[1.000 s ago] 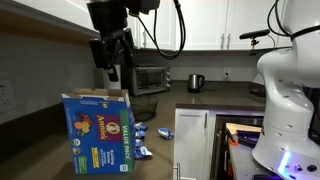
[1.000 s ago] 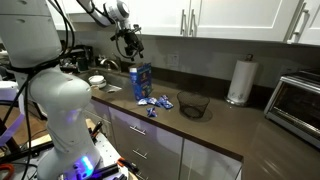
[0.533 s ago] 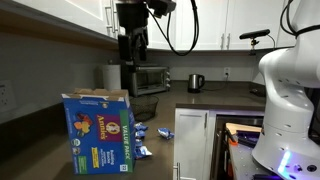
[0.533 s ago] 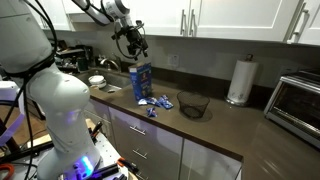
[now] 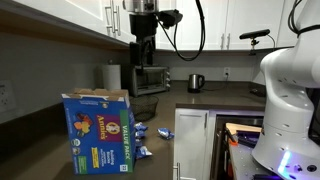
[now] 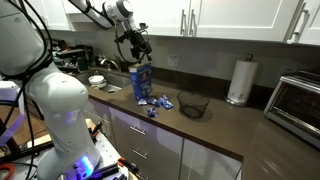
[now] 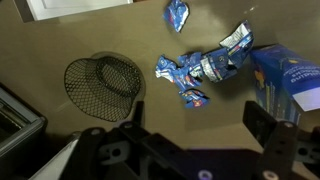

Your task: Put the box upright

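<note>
The box (image 5: 100, 131), a large flat blue carton, stands upright on the dark countertop (image 5: 215, 100) at its near left end in an exterior view, open flaps at the top and printed front toward the camera. That front carries a round orange-red picture, with yellow and green panels below it. Only the fine lettering is too small to read. In an exterior view the box (image 6: 141, 83) stands beside a sink area, and in the wrist view only its blue corner (image 7: 291, 80) enters at the right edge. Small blue snack packets (image 7: 195, 72) lie scattered on the counter just beside the box, with one packet (image 7: 177, 13) lying apart from the cluster. A dark wire-mesh bowl (image 7: 103, 82) sits further along the counter, clear of the packets. The gripper (image 5: 142, 57) hangs in the air above and behind the box, touching nothing. In the wrist view its fingers (image 7: 272, 135) are spread apart with blue packets on the counter in view between them. Behind stand a paper-towel roll (image 6: 238, 82), a toaster oven (image 5: 150, 78) and a kettle (image 5: 196, 82). White cabinets (image 6: 230, 18) run overhead.
</note>
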